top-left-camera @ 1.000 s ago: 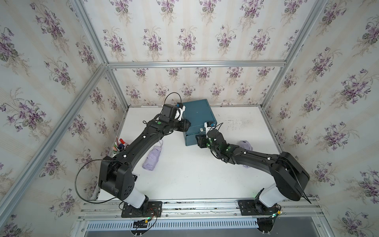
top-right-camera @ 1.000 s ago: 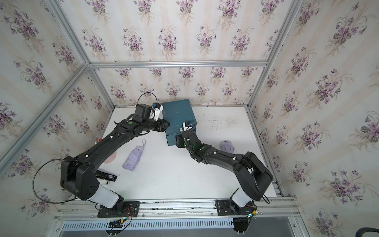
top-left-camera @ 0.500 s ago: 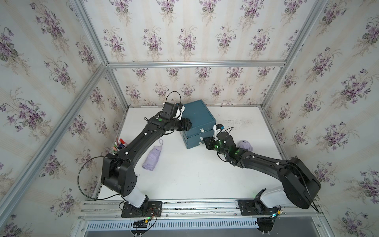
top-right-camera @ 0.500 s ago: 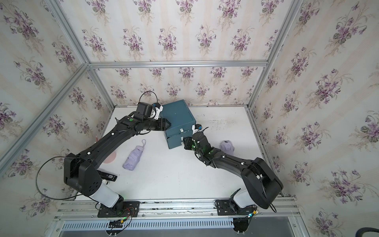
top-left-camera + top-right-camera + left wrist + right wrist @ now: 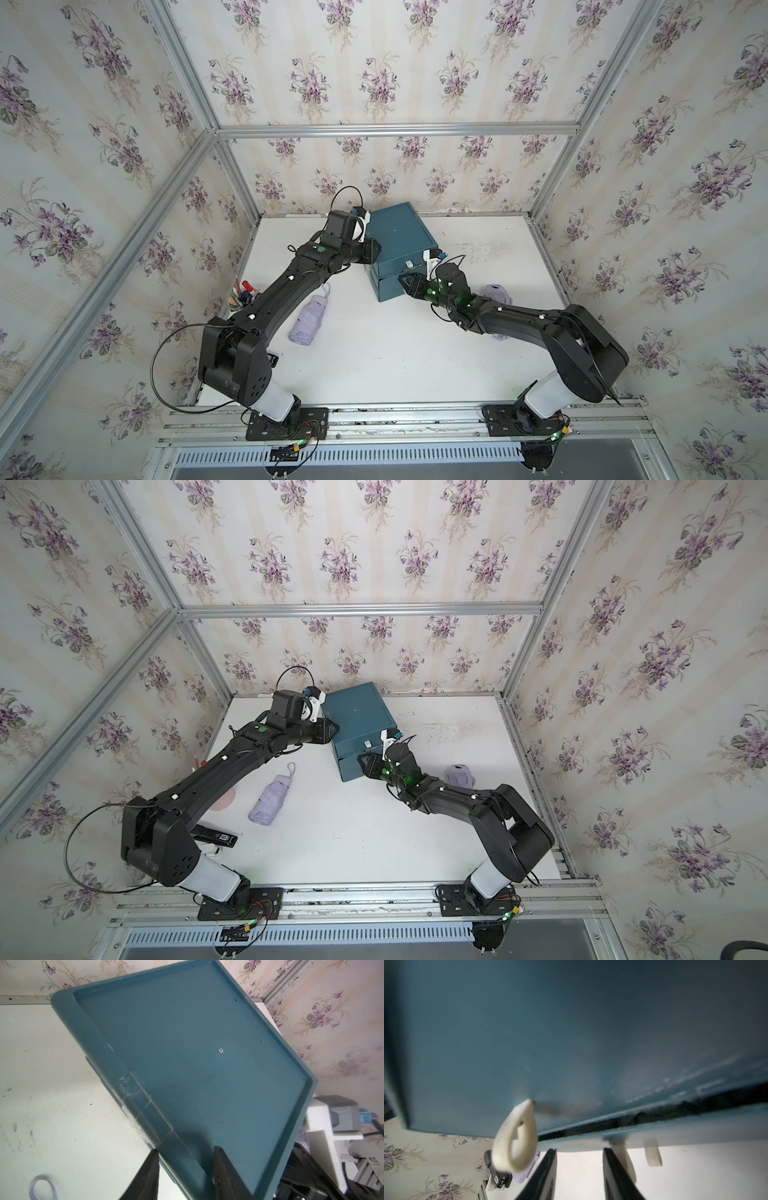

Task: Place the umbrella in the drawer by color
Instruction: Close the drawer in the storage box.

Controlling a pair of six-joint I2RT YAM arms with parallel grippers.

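Plainly, the open room lies at the front: the white tabletop (image 5: pixel 395 357) is bare between the two arm bases and on past its middle. The teal plastic two-drawer cabinet (image 5: pixel 399 232) stands askew near the back edge, one rear corner close to the wall.

The folded lilac umbrella (image 5: pixel 307 318) lies flat on the table, left of the cabinet's front and just beside the left arm, its wrist loop toward the cabinet. A crumpled lilac bundle (image 5: pixel 459 775) sits toward the right edge, behind the right arm.

The left gripper (image 5: pixel 185 1149) straddles the raised rim of the cabinet's top, jaws partly apart, one finger outside the rim and one over the top. Whether they press it I cannot tell.

The right gripper (image 5: pixel 579 1149) is at the drawer fronts, jaws partly apart with only table between them. A beige loop pull (image 5: pixel 517 1138) hangs from the upper drawer beside it.

A dark slit parts the two drawer fronts, and their insides are hidden. A holder of coloured pens (image 5: pixel 243 293) stands at the left wall.
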